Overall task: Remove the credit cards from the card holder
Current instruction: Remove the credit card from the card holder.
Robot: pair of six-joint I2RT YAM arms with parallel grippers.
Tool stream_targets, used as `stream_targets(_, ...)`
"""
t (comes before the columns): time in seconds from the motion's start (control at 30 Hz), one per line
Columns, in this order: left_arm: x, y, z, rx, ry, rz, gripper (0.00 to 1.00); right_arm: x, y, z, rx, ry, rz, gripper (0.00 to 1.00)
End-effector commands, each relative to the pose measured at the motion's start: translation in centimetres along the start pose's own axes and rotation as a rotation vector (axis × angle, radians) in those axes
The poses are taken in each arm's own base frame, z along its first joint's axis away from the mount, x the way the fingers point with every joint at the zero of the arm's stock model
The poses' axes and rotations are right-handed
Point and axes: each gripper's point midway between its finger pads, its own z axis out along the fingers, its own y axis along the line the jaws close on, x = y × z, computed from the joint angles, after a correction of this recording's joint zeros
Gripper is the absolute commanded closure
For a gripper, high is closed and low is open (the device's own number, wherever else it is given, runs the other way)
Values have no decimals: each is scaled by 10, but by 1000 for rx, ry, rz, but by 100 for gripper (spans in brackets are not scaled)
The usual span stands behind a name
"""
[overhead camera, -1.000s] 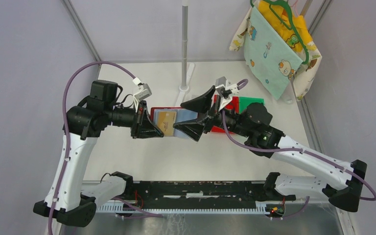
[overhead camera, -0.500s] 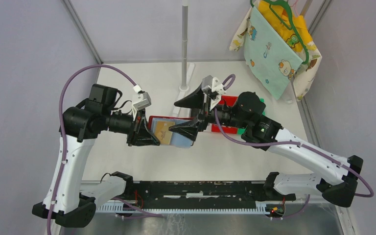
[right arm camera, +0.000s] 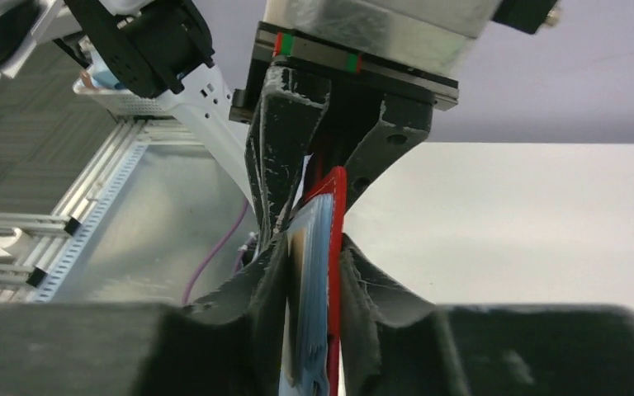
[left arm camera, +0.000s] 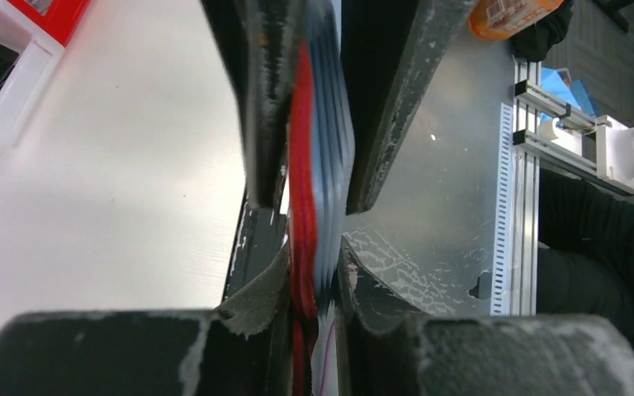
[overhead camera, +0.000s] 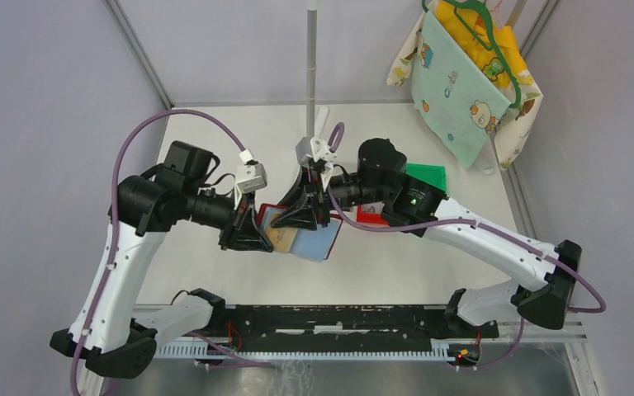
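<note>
Card holder: a small red folding wallet (overhead camera: 267,207), held up in the air over the middle of the pale table (overhead camera: 215,140). Its inner side faces the overhead camera and it rests on nothing.
Credit cards: a tan face and grey-blue faces (overhead camera: 312,244) show against the holder's inside. All are tucked in; none is free yet.
Left gripper: (overhead camera: 261,236) is clamped on the holder's left end. Its wrist view shows the red cover and the stacked card edges (left arm camera: 332,165) squeezed between the pads.
Right gripper: (overhead camera: 299,221) comes in from the opposite end. Its wrist view shows one pad against a blue card face and the other against the red back, so it pinches the holder and cards together.
Why held this way: probably one arm anchors the holder in mid-air while the other gets a hold to draw a card out sideways.
Uncertain: whether the right pads catch a single card cannot be told.
Risk: pulling now may drag the whole holder with it.
Around: a red bin (overhead camera: 370,217) lies under the right arm, with a metal pole (overhead camera: 311,74) beyond it.
</note>
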Motion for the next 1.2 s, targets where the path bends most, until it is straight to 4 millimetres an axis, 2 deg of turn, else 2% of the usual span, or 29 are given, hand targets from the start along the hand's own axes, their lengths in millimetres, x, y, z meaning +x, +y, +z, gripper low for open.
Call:
stream_targets(0.0, -11, -9, -10, -30, -38, 144, 98, -27, 16, -5, -68, -47, -39, 80)
stream_targets(0.07, -10, -7, -11, -49, -36, 172, 97, -31, 18, -6, -79, -65, -24, 98)
stream_targets(0.1, -10, -7, -11, -50, -37, 188, 82, -35, 20, -6, -83, -86, -17, 100)
stream_targets(0.13, -10, -7, -11, -47, -41, 203, 56, -39, 24, -8, -92, -114, -5, 100)
stream_targets(0.17, -11, -8, -10, -45, -51, 208, 38, -44, 28, -11, -104, -152, -7, 100)
stream_targets(0.2, -14, -8, -10, -42, -68, 207, 31, -46, 33, -14, -115, -184, 3, 100)
stream_targets(0.27, -20, -15, -10, -19, -112, 212, 28, -54, 42, -20, -140, -257, -4, 100)
stream_targets(0.33, -27, -26, -10, 23, -159, 227, 29, -54, 46, -22, -151, -271, 2, 100)
stream_targets(0.43, -37, -33, -12, 44, -198, 243, 36, -49, 47, -22, -162, -261, 10, 100)
stream_targets(0.63, -39, -26, -4, 97, -184, 147, 55, -50, 53, -22, -174, -265, -2, 100)
stream_targets(0.7, -43, -24, -3, 97, -193, 133, 63, -50, 55, -20, -182, -254, -7, 100)
stream_targets(0.8, -46, -19, -2, 68, -206, 135, 85, -49, 53, -18, -174, -247, -4, 100)
stream_targets(0.83, -47, -15, -2, 47, -208, 132, 93, -50, 53, -18, -167, -251, -4, 97)
stream_targets(0.87, -48, -10, -2, 19, -209, 132, 97, -50, 51, -18, -156, -255, -1, 89)
stream_targets(0.93, -48, 0, -2, -33, -214, 133, 98, -56, 43, -22, -94, -277, 2, 67)
stream_targets(0.97, -49, 17, 0, -109, -221, 108, 98, -75, 16, -43, 96, -361, 22, 39)
stream_targets(1.07, -49, 34, 3, -164, -214, 65, 98, -100, -3, -84, 276, -498, 56, 35)
stream_targets(1.1, -49, 40, 5, -179, -210, 48, 98, -104, -1, -95, 303, -535, 59, 34)
stream_targets(1.17, -51, 50, 5, -214, -208, 38, 98, -104, 5, -103, 301, -557, 84, 35)
